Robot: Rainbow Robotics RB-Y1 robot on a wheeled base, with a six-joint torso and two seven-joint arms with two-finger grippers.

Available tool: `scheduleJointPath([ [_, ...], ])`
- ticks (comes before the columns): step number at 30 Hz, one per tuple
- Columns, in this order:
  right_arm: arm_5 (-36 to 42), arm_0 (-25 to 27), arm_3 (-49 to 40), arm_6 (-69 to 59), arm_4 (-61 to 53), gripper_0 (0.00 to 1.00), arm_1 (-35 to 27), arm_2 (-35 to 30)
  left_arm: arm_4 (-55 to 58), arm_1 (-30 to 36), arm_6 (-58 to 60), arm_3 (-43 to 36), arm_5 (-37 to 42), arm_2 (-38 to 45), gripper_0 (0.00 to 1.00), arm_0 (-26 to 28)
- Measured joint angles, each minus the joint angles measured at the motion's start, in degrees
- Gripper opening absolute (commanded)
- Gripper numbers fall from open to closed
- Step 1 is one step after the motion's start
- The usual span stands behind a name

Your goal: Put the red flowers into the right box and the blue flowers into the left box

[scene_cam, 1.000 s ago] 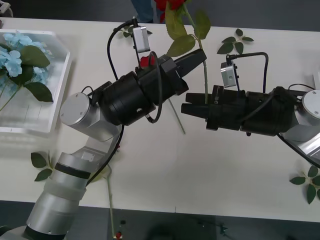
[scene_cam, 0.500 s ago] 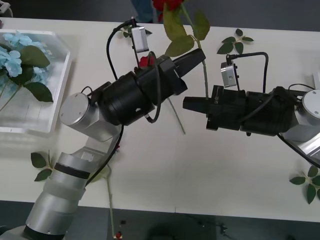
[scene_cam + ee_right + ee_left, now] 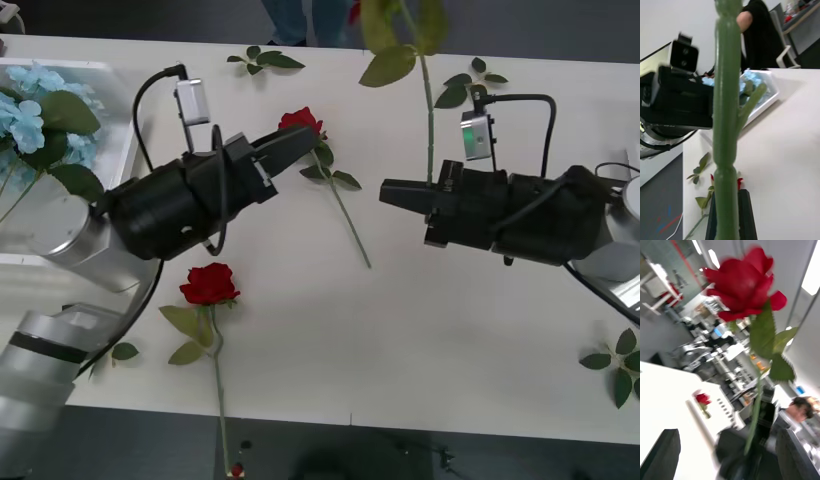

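Note:
My right gripper [image 3: 395,194] is shut on the green stem of a red rose [image 3: 429,120] and holds it upright above the table, its leaves and bloom reaching the view's top edge. In the right wrist view the stem [image 3: 725,123] rises from between the shut fingers [image 3: 745,215]. My left gripper [image 3: 300,142] is open, off to the left, clear of that stem; its wrist view shows the held bloom [image 3: 740,283]. Two more red roses [image 3: 300,122] [image 3: 208,283] lie on the table. Blue flowers [image 3: 28,118] fill the left box [image 3: 108,66]. The right box has a red rose in it.
Loose green leaf sprigs lie at the back [image 3: 265,58], back right [image 3: 470,85], front right [image 3: 620,365] and front left [image 3: 125,350]. The near rose's stem [image 3: 222,420] runs over the table's front edge. A person sits in the room behind.
My left gripper has let go of the rose stem and drawn back to the left, uncovering a rose near the front. My right gripper has shut on the stem and carried it slightly right.

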Motion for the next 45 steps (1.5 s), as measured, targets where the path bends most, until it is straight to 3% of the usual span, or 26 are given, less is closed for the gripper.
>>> scheduleJointPath([
  [10, -4.2, -0.3, 0.9, -1.0, -7.7, 0.0, -26.1, 0.0, -2.1, 17.9, 1.3, 0.0, 0.6, 1.4, 0.73, 3.8],
  [15, -1.9, -0.4, 9.1, -8.1, -8.4, 0.0, -33.1, 0.0, -11.9, 22.4, 19.0, 0.0, 3.1, 1.7, 0.73, 3.4],
  [22, -1.8, -0.4, 21.2, -13.2, -0.8, 0.0, -36.6, 0.0, -29.9, 20.9, 40.5, 0.0, 17.4, 8.0, 0.73, -2.4],
  [26, -1.7, -0.4, 25.7, -19.7, 6.8, 0.0, -37.5, 0.0, -40.2, 17.2, 55.1, 0.0, 30.1, 13.3, 0.73, -7.1],
  [34, -1.7, 1.1, 32.4, -28.5, 18.8, 0.0, -37.6, 0.0, -56.5, 9.5, 61.1, -0.3, 49.1, 22.8, 0.73, -9.7],
  [45, -1.7, 1.6, 41.3, -35.8, 31.8, 0.0, -37.6, 0.0, -76.1, 4.3, 61.8, -13.6, 51.6, 19.7, 0.73, -2.5],
])
